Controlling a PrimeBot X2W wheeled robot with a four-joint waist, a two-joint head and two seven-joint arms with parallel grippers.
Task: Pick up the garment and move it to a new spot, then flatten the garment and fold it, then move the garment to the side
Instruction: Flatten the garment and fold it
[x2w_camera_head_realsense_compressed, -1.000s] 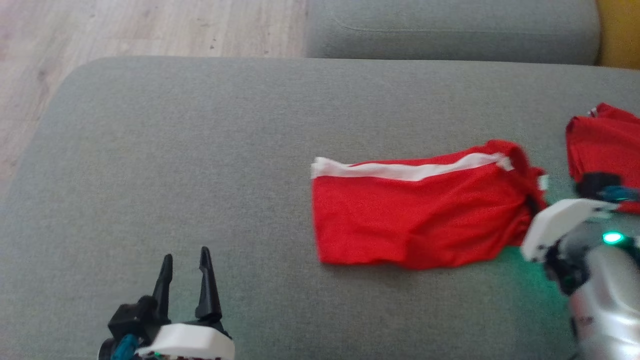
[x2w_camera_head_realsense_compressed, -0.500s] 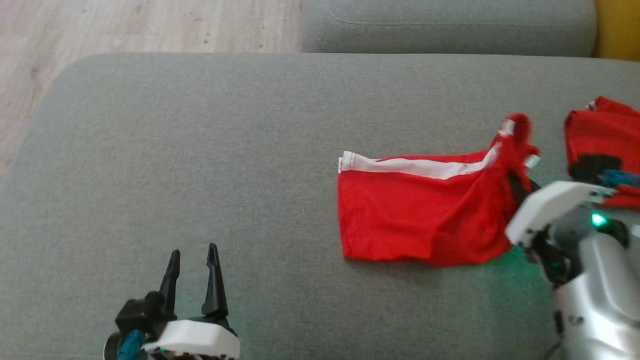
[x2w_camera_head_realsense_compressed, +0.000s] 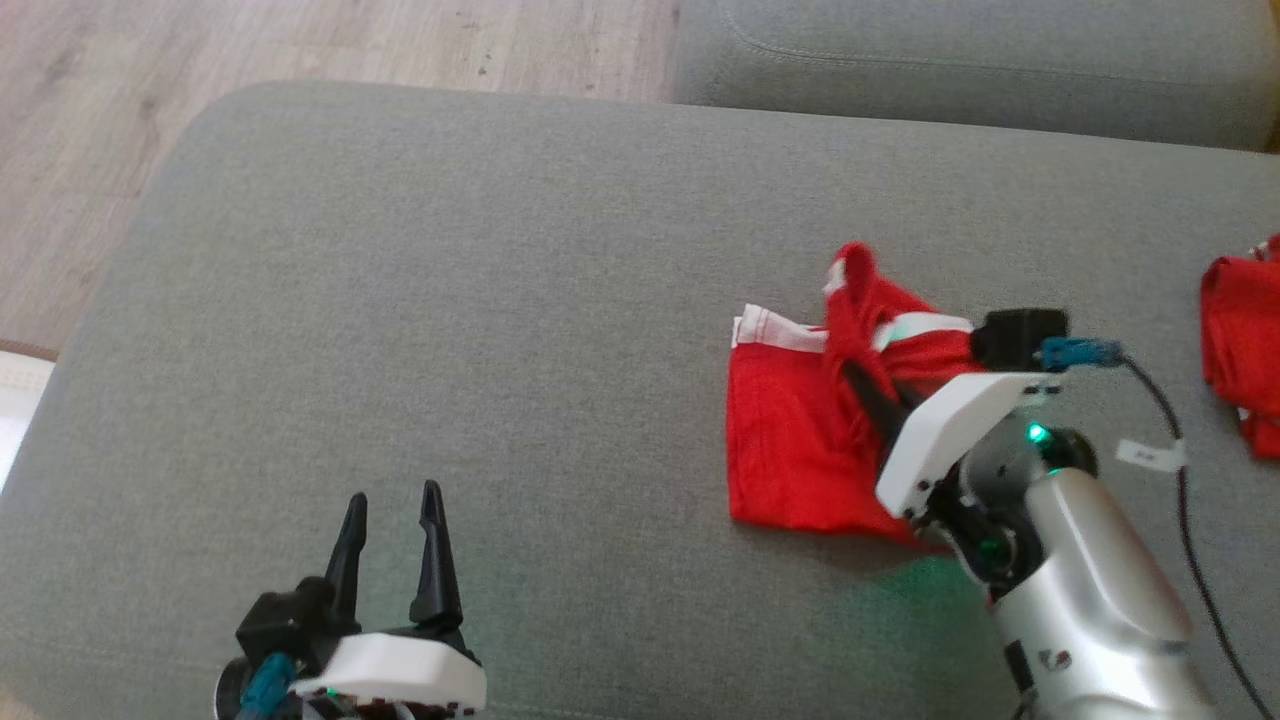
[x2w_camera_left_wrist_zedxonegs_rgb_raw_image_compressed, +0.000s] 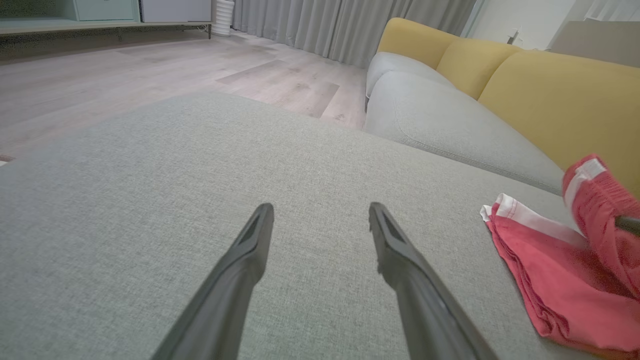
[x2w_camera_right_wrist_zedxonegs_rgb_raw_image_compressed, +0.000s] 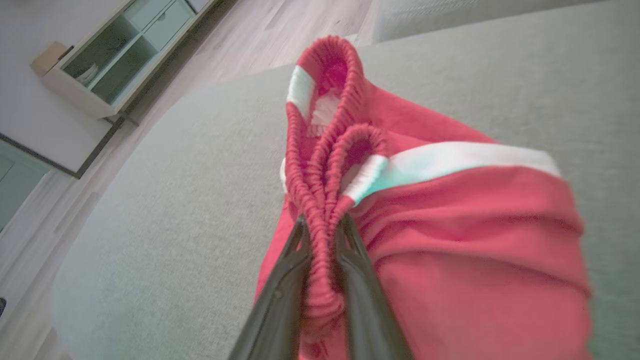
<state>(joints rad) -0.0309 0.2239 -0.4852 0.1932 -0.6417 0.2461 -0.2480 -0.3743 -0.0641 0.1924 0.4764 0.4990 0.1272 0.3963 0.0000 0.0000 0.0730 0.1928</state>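
Observation:
The garment (x2w_camera_head_realsense_compressed: 790, 440) is a pair of red shorts with a white side stripe, lying on the grey sofa cushion (x2w_camera_head_realsense_compressed: 450, 330). My right gripper (x2w_camera_head_realsense_compressed: 858, 378) is shut on its gathered elastic waistband (x2w_camera_right_wrist_zedxonegs_rgb_raw_image_compressed: 322, 165), lifted and carried over the rest of the cloth toward the left. In the right wrist view the right gripper (x2w_camera_right_wrist_zedxonegs_rgb_raw_image_compressed: 322, 225) pinches that waistband between both fingers. My left gripper (x2w_camera_head_realsense_compressed: 392, 502) rests open near the cushion's front edge, well left of the shorts. The left wrist view shows the left gripper (x2w_camera_left_wrist_zedxonegs_rgb_raw_image_compressed: 320, 212) with nothing between its fingers and the garment (x2w_camera_left_wrist_zedxonegs_rgb_raw_image_compressed: 555, 270) off to its right.
A second red cloth (x2w_camera_head_realsense_compressed: 1240, 350) lies at the cushion's right edge. Another grey cushion (x2w_camera_head_realsense_compressed: 950, 60) sits behind, with yellow backrests (x2w_camera_left_wrist_zedxonegs_rgb_raw_image_compressed: 550, 95) beyond it. Wooden floor (x2w_camera_head_realsense_compressed: 200, 60) lies past the cushion's left and far sides. A black cable (x2w_camera_head_realsense_compressed: 1170, 420) trails from my right wrist.
My right gripper has pulled the waistband up and to the left over the shorts, doubling the cloth. The head camera has shifted as well. My left gripper has stayed open and still.

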